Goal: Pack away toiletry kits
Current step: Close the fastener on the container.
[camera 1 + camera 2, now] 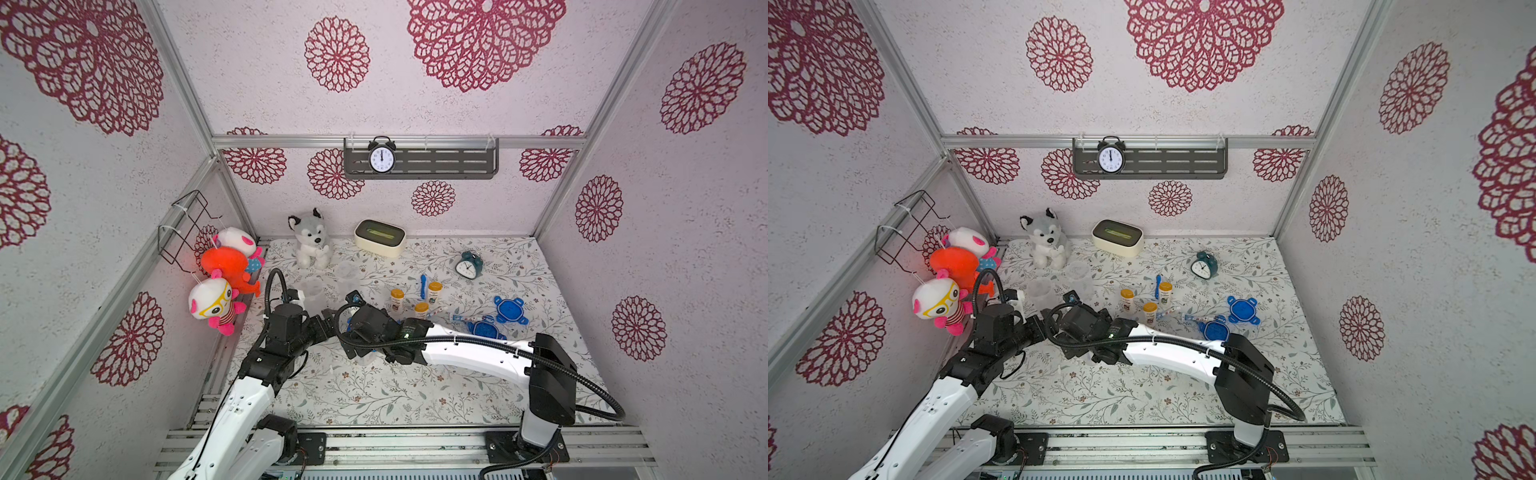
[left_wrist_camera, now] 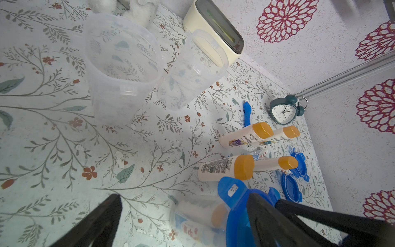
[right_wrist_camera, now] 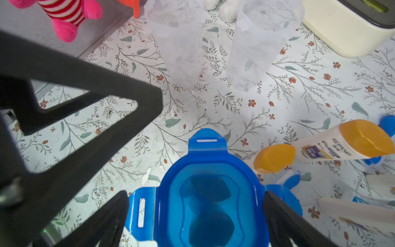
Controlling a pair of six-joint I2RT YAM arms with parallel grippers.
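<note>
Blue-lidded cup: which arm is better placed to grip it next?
Right, probably. The right gripper, open, flanks the blue lid from above; the left gripper's finger stands beside it, apart.

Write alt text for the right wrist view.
Inside the open right gripper sits a blue tabbed lid, seen from above. Beyond it on the floral tablecloth stand two empty clear cups, with orange-capped white bottles to one side.
</note>
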